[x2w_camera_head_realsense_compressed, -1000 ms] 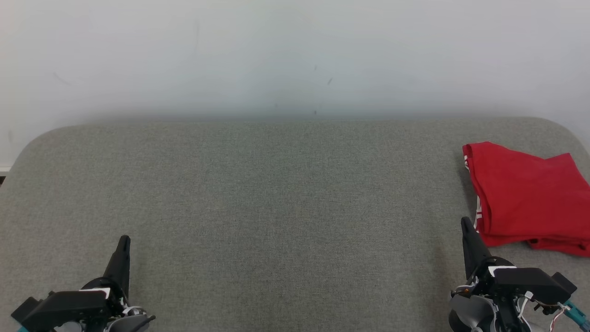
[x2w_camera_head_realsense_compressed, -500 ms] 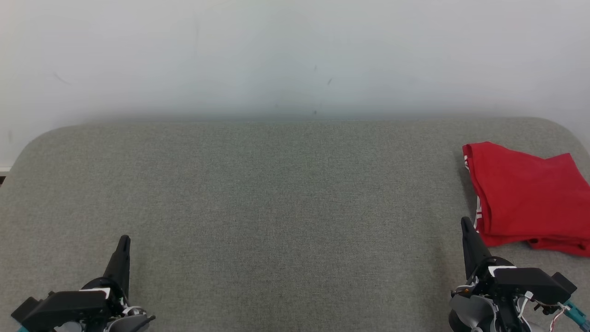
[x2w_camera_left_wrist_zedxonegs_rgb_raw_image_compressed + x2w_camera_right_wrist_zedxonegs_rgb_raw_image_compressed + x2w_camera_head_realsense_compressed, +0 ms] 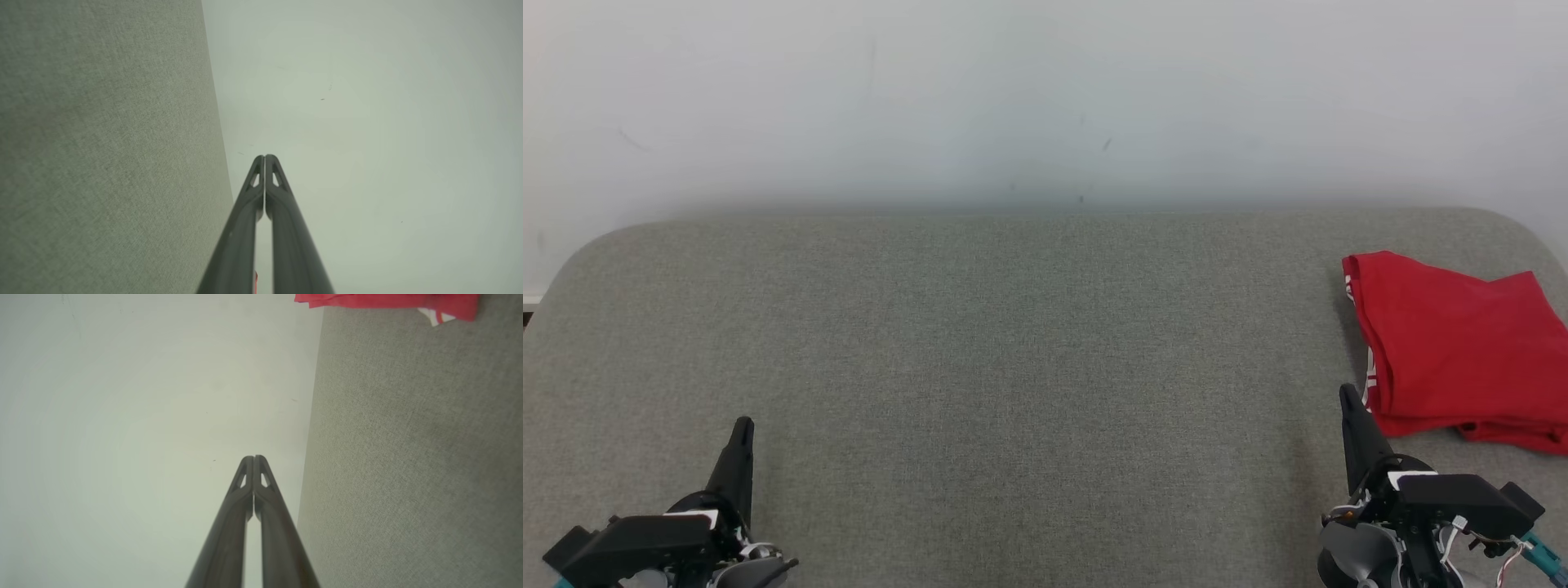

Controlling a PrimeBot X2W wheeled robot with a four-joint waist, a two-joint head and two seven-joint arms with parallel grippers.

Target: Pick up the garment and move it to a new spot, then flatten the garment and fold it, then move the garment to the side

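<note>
Left end effector (image 3: 742, 426): sat far to the left of the garment, low by the near edge. Its two dark fingers were pressed together tip to tip and held nothing.

Bench (image 3: 1013, 343): a grey woven surface with rounded far corners, running leftward from the garment.

Wall (image 3: 1013, 98): pale and plain, rising behind the garment and the far edge.

Right end effector (image 3: 1347, 394): pointed up just beside the garment's near left corner. Whether it touched the cloth could not be told. Its fingers were closed against each other and gripped nothing.

Garment (image 3: 1454, 351): red with white trim along its left edge. It lay in a compact, layered shape at the right end of the grey surface and ran past the view's right side.

Step in hand: probably a rest pose. The layered edges suggested folding was done and the garment set aside, though a fresh start could look the same.

Next move: if a pick was due, the right arm would need to part its fingers, reach over the garment's near edge and pinch all layers together.
</note>
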